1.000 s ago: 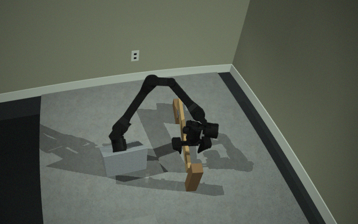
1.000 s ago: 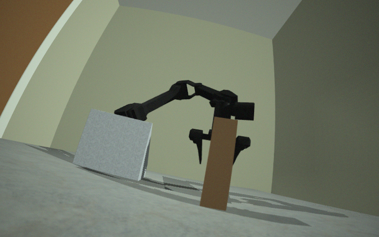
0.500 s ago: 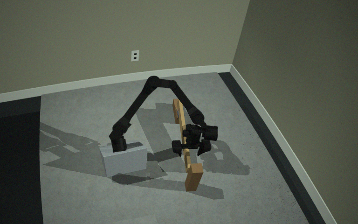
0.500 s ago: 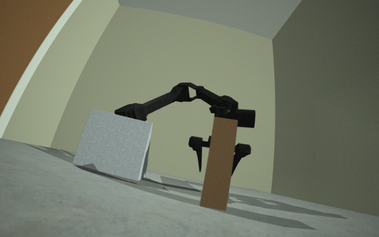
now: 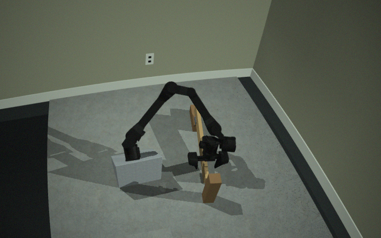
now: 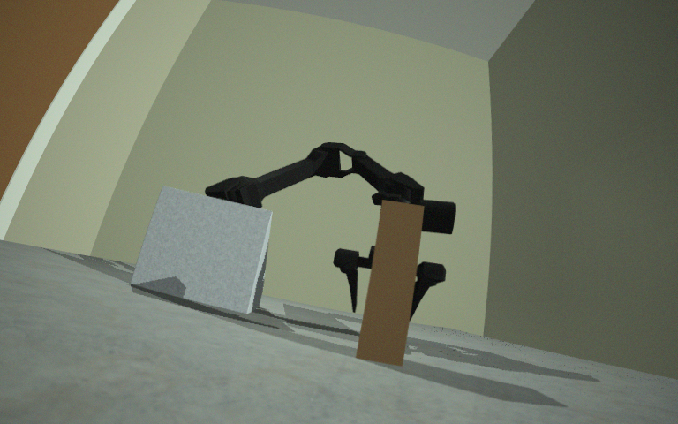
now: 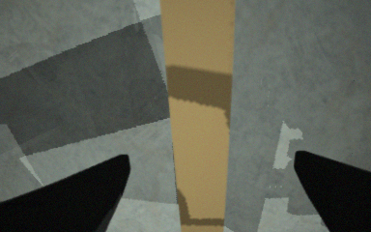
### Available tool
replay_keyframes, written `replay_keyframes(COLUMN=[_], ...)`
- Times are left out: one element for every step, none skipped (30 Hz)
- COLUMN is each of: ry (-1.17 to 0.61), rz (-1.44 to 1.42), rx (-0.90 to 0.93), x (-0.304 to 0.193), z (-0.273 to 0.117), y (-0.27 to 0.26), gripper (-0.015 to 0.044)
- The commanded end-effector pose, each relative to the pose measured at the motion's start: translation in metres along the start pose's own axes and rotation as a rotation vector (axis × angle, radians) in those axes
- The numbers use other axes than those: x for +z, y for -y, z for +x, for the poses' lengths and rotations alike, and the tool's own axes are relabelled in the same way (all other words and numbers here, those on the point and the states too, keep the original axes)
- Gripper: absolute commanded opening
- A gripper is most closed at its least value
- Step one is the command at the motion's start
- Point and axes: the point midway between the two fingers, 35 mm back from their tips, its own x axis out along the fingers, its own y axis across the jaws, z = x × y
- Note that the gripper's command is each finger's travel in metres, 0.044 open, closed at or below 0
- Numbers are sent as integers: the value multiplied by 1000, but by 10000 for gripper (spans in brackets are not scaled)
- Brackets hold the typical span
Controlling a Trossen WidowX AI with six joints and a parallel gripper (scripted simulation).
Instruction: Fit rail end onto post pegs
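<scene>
Sitting at lower left of centre, grey base block (image 5: 137,168), arm arching rightward, gripper (image 5: 208,160) spread wide and gripping nothing, fingers straddling the rail (image 7: 200,145) mid-frame, post (image 5: 212,187) at its lower end.

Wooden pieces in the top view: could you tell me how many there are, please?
3: the rail under the open claw, the post at its near end, the footboard block at its far end. Pegs hidden.

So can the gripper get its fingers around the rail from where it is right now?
Probably yes: the gripper is open, one finger on each side of the rail, with nothing visible between them.
</scene>
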Motion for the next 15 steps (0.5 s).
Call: replay_keyframes(ry=[5, 5, 5, 5, 6, 6, 6, 6, 6, 6, 6, 6, 6, 6, 6], rz=[11, 11, 11, 11, 11, 11, 11, 11, 11, 11, 11, 11, 11, 11, 11], rx=[9, 9, 9, 9, 9, 9, 9, 9, 9, 9, 9, 9, 9, 9, 9], x=[0, 0, 0, 0, 0, 0, 0, 0, 0, 0, 0, 0, 0, 0, 0], z=[9, 11, 13, 14, 16, 17, 18, 18, 18, 18, 18, 18, 18, 18, 18], y=[-4, -4, -4, -5, -5, -5, -5, -5, -5, -5, -5, -5, -5, -5, -5], gripper=[440, 440, 440, 440, 440, 440, 440, 440, 414, 388, 361, 335, 309, 282, 256])
